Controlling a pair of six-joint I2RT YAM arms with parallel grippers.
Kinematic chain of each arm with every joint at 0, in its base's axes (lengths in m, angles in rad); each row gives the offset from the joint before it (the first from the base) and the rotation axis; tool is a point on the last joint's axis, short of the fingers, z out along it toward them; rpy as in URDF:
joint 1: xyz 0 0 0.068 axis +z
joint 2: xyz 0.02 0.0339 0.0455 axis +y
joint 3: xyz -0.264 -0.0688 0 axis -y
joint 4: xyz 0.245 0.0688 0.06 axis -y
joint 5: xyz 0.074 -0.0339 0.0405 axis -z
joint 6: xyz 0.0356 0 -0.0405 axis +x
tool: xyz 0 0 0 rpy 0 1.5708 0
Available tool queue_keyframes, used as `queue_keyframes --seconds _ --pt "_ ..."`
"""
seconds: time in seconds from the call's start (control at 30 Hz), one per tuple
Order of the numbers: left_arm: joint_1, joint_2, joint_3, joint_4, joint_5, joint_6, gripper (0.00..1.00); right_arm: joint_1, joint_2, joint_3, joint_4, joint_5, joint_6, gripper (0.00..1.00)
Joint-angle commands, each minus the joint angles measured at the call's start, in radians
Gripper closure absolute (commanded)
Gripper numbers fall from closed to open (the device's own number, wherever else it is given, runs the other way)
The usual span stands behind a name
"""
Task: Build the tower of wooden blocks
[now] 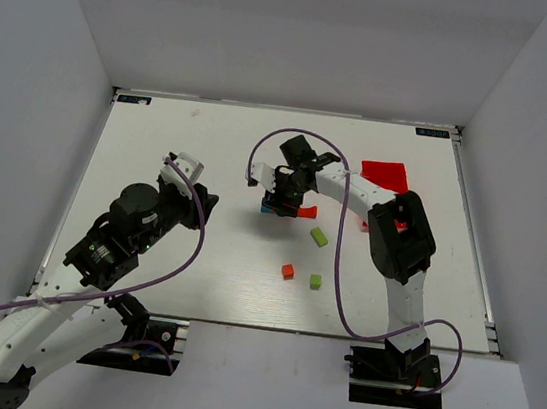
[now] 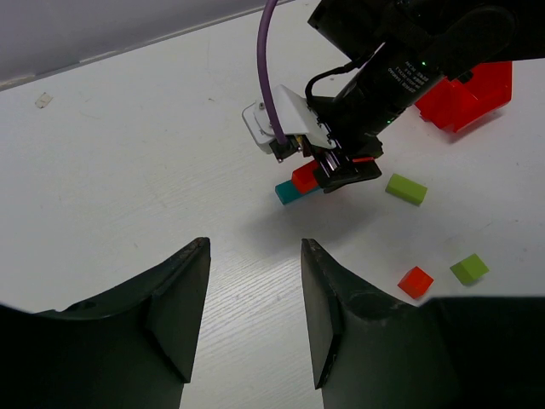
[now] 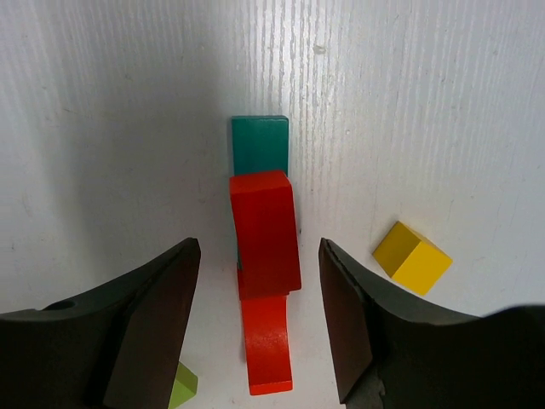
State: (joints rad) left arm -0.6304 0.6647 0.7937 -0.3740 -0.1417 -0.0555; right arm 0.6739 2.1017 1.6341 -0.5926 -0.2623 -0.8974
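Left gripper (image 2: 255, 247): jaws roughly half apart, empty, hanging over bare table (image 1: 161, 139) left of the stack.

Tower (image 1: 275, 205) is mid-table, two levels so far: the teal bar (image 3: 260, 143) lies flat and the red block (image 3: 266, 234) lies lengthwise on top, overhanging one end. The red bar (image 3: 269, 345) is on the table at that end.

Handling guess: small painted wood, so light and stiff, with smooth faces that are likely a bit slick. The stack will shift on any nudge. Grab pieces across the long flat sides at mid-length, jaws square.

Right gripper (image 3: 260, 247): jaws straddle the red block with a gap visible on each side. It's open and gripping nothing.

Loose pieces: yellow cube (image 3: 412, 257) just beside the stack; orange cube (image 1: 288, 271), lime block (image 1: 319, 236) and green cube (image 1: 315, 282) nearer the bases. Bin (image 1: 385, 174) is back right.
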Motion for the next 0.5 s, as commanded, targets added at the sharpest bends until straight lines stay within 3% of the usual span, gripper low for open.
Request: queue_keyframes --seconds 0.0,0.23,0.37,0.4,0.47 --pt "0.005 -0.002 0.001 0.0 -0.007 0.002 0.43 0.003 -0.091 -0.002 0.022 -0.067 0.009 0.36" --pt "0.005 -0.002 0.001 0.0 -0.007 0.002 0.43 -0.003 -0.253 -0.063 0.06 -0.091 0.034 0.31" --pt "0.005 -0.002 0.001 0.0 -0.007 0.002 0.43 -0.014 -0.339 -0.147 0.131 -0.011 0.089 0.3" --pt "0.005 -0.002 0.001 0.0 -0.007 0.002 0.43 -0.028 -0.367 -0.154 0.134 -0.006 0.1 0.55" --pt "0.005 -0.011 0.001 0.0 -0.007 0.002 0.55 -0.039 -0.379 -0.16 0.081 -0.072 0.106 0.86"
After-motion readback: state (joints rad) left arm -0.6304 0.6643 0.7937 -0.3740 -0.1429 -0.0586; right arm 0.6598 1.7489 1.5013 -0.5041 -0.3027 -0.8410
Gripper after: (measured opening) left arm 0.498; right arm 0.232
